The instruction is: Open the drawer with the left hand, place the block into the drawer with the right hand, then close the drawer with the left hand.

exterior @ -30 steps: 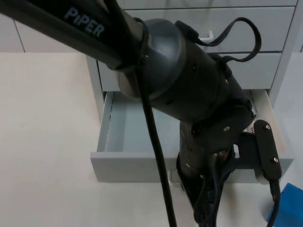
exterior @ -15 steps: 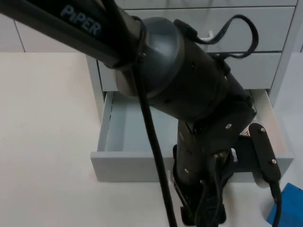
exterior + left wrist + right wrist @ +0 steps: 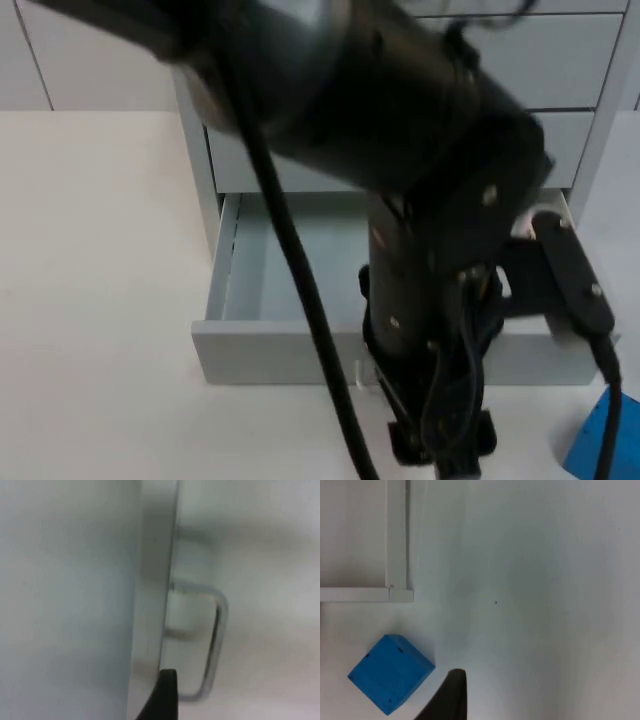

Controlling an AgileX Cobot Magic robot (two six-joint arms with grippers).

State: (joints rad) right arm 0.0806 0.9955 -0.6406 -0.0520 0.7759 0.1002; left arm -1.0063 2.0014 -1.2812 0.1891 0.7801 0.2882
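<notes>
A grey drawer [image 3: 290, 300] is seen pulled open at the centre of the top view. The left gripper [image 3: 435, 440] is placed in front of its metal handle [image 3: 212, 645]; the jaws are part open. A blue block [image 3: 600, 440] rests on the white surface [image 3: 100, 300] at lower right, beside the drawer's corner. The right gripper [image 3: 451, 700] hangs near the block, its jaws' state unclear.

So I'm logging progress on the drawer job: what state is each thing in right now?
bottom drawer: pulled open, nothing seen inside.
drawer handle: free, fingertip beside it.
upper drawers: shut.
blue block: on the table outside the drawer, not gripped.
left gripper: in front of the drawer front.
right gripper: hovering next to the block.
</notes>
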